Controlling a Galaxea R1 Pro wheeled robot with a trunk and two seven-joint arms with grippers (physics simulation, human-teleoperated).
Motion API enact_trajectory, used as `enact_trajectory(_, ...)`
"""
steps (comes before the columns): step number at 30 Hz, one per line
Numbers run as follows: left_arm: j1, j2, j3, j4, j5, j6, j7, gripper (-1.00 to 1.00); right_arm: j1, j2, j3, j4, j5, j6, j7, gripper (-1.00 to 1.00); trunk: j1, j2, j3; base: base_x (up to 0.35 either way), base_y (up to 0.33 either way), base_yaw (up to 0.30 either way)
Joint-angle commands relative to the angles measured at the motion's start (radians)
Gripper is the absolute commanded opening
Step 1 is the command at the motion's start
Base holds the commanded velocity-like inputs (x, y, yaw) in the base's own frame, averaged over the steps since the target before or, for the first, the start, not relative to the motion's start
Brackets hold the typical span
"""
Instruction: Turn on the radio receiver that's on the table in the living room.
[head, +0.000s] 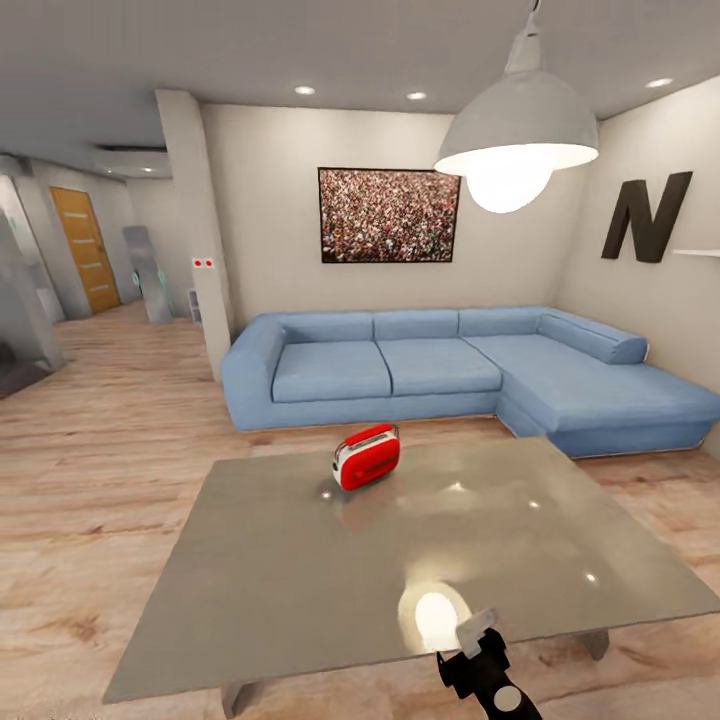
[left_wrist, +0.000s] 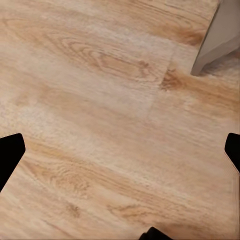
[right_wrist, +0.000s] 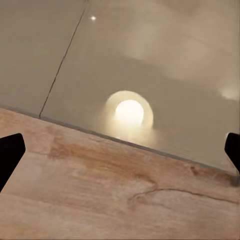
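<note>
1. In the head view, the right claw hung at the near edge of the bench, beside the bright reflection of the lamp on the glossy grey top. Whether its fingers were apart or together could not be told there.
2. The radio, red with pale trim and a thin handle, stood upright on the bench well beyond the right claw, toward the far edge and a little to the claw's left, untouched.
3. Beyond the radio, past the bench, a blue corner sofa stood on the wood floor, under a crowd picture on the wall.
4. In the left wrist view, the left claw was released, its dark fingertips wide apart, empty, over bare floor planks. A grey bench leg stood ahead of it.
5. In the right wrist view, the right claw was released and empty, fingertips far apart. It hung over the floor just short of the bench edge, with the lamp's glow on the top ahead of it.
</note>
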Motion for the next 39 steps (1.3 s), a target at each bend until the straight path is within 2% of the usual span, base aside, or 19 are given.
enact_trajectory(1,0.0,0.0,0.0,0.0,0.0,0.0,0.0,1.0,0.0,0.0,0.0,0.0,0.0,0.0,0.0,1.0,0.0,0.0,0.0,0.281,-0.199,0.294)
enact_trajectory(11,0.0,0.001,0.0,0.0,0.0,0.0,0.0,1.0,0.0,0.0,0.0,0.0,0.0,0.0,0.0,1.0,0.0,0.0,0.0,0.313,-0.063,0.282)
enact_trajectory(18,0.0,0.001,0.0,0.0,0.0,0.0,0.0,1.0,0.0,0.0,0.0,0.0,0.0,0.0,0.001,1.0,0.0,0.0,0.0,0.302,-0.001,0.054)
enact_trajectory(27,0.0,0.0,0.0,0.0,0.0,-0.001,0.0,1.0,0.0,0.0,0.0,0.0,0.0,0.0,0.001,1.0,0.0,0.0,0.0,0.045,0.0,0.013)
enact_trajectory(39,0.0,0.0,0.0,0.0,0.0,0.0,0.0,1.0,0.0,0.0,0.0,0.0,0.0,0.0,0.001,1.0,0.0,0.0,0.0,0.005,0.0,0.15)
